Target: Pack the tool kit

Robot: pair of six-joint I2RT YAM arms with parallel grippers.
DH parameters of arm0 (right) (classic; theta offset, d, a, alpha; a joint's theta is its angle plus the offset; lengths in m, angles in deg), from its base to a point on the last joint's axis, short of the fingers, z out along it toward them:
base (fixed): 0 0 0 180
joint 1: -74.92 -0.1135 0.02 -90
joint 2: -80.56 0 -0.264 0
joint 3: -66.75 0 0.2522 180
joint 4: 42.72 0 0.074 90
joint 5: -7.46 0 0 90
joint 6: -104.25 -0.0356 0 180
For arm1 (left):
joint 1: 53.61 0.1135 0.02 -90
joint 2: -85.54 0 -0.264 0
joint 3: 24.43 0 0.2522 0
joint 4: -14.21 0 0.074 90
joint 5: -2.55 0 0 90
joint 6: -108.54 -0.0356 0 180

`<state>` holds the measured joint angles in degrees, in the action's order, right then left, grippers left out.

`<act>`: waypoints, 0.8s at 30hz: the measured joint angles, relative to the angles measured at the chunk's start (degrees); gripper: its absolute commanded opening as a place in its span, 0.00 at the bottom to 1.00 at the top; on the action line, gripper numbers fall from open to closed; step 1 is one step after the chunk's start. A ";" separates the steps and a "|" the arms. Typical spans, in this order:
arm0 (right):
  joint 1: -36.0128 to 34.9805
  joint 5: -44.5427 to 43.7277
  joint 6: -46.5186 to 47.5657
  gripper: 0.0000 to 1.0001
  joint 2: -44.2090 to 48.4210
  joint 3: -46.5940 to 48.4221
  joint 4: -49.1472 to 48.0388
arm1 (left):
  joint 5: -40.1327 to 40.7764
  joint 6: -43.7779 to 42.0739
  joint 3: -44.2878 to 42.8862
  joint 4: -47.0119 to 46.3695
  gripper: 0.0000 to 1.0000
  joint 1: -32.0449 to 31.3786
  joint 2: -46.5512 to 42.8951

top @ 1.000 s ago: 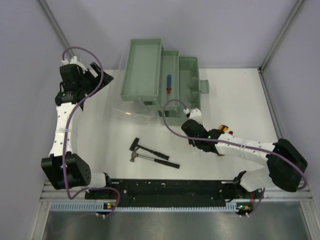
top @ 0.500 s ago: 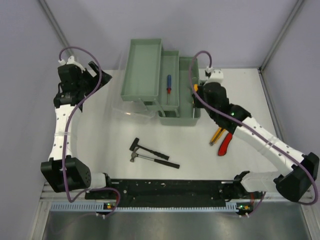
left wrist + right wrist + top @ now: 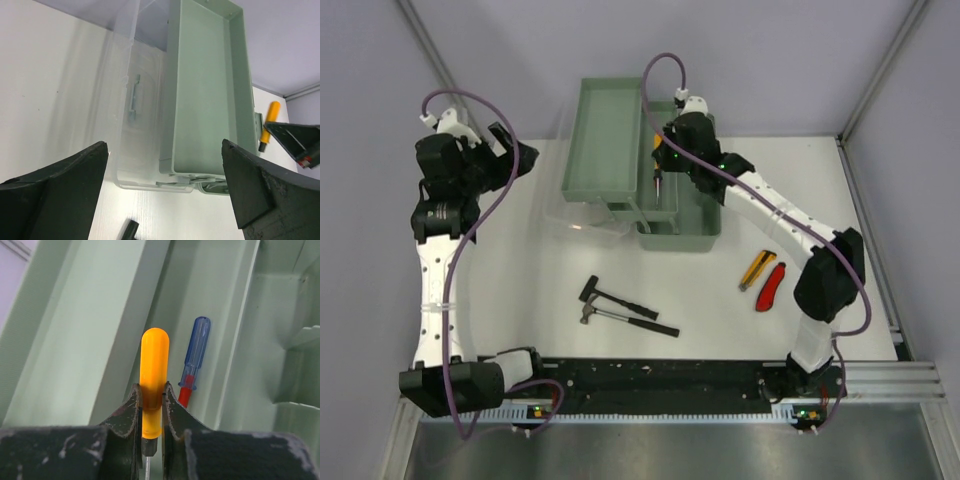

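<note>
The toolbox (image 3: pixel 605 140) sits wide open at the back of the bench (image 3: pixel 520 280), its green trays fanned out in steps and its clear lid (image 3: pixel 582 215) folded down on the left side. The right hand (image 3: pixel 151 395) is over the middle tray, and it is clamped firmly on an orange screwdriver (image 3: pixel 154 365). Both fingers pinch the handle near its lower end, the rounded tip points away from the wrist, and a sliver of metal shaft shows below the grip. Just beside it, a blue screwdriver (image 3: pixel 197 347) with a red collar lies along that tray's floor. The two are close, but whether they touch cannot be told.

Over on the left, the left hand (image 3: pixel 162 175) hangs above the bench, spread wide with nothing between its fingers, facing the lid and the tall outer tray.

Out on the open bench, two hammers (image 3: pixel 620 308) lie together in front of the toolbox, heads to the left, handles running right. To the right of them, well apart, a yellow cutter (image 3: pixel 757 269) and a red cutter (image 3: pixel 770 287) lie side by side.
</note>
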<state>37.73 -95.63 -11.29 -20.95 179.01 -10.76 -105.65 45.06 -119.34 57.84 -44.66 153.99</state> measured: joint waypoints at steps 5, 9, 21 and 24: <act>1.20 5.16 -2.99 0.09 -9.18 5.53 0.79 | -0.37 -1.60 -0.61 1.88 0.98 0.00 -0.37; 1.66 8.02 -5.01 0.35 -13.90 7.93 1.60 | -0.11 -2.49 -0.61 2.49 0.98 0.00 -0.37; 1.77 3.67 -5.09 0.51 -7.80 4.13 4.59 | 1.25 -2.93 -1.92 5.16 0.98 0.00 -0.35; 1.86 4.42 -0.81 0.55 -0.61 0.31 4.81 | 1.36 -2.95 -2.75 5.16 0.98 0.00 -0.35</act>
<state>39.59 -91.21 -12.10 -21.57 179.31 -5.95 -104.29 42.11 -122.09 62.99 -44.66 153.64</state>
